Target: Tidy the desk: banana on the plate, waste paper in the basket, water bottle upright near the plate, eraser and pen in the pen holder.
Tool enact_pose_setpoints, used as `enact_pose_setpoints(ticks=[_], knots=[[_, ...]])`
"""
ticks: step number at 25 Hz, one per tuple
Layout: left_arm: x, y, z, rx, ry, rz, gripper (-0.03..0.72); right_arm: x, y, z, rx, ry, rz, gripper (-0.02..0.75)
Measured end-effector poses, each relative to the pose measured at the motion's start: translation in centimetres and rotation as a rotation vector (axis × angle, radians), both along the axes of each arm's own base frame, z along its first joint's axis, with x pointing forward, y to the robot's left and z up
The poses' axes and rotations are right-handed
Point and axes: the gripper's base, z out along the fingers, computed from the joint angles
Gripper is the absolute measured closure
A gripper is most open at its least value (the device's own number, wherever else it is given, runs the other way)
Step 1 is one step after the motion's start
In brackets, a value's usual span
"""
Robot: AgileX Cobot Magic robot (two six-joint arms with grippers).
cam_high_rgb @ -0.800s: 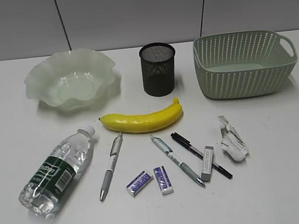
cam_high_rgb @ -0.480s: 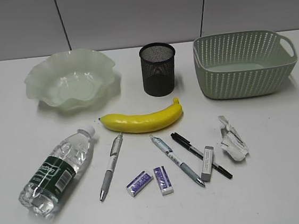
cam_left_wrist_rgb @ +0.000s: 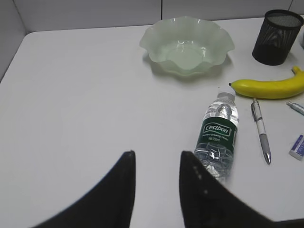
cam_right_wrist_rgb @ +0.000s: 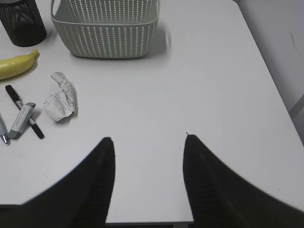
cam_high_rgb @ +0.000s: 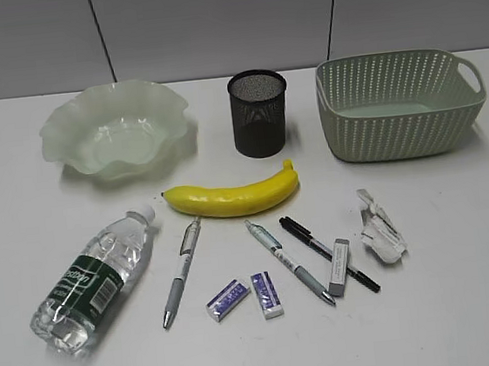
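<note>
Yellow curved banana (cam_high_rgb: 231,197) lies on white desk (cam_high_rgb: 467,299) between black mesh pen holder (cam_high_rgb: 260,111) and scattered pens, off wavy-rimmed pale green plate (cam_high_rgb: 115,129); left gripper (cam_left_wrist_rgb: 157,159) and right gripper (cam_right_wrist_rgb: 148,145) both spread, empty.

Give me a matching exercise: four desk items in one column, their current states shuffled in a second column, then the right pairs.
Items:
1. water bottle
2. pen holder
3. banana
4. waste paper

States:
A. crumpled, in front of the basket
B. standing upright between plate and basket
C. lying on its side, cap toward the plate
D. lying in front of the pen holder

Pairs: 1-C, 2-B, 3-D, 4-A
</note>
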Motion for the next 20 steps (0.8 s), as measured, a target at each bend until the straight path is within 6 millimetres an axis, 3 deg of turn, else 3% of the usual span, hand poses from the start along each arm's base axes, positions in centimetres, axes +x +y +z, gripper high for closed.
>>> enact_pose_setpoints(ticks=[14, 17, 20], knots=[[0.0, -0.1, 0.1, -0.01, -0.009, -0.006, 0.452, 0.0, 0.0, 0.0, 0.001, 0.0, 0.0, 0.356], [0.7, -0.3, 1.6, -0.044, -0.087, -0.019, 0.452, 0.0, 0.0, 0.0, 0.001, 0.0, 0.0, 0.356], [2.5, -0.4, 3.4, -0.072, -0.2, -0.011, 0.452, 0.0, 0.0, 0.0, 0.0, 0.0, 0.0, 0.356]])
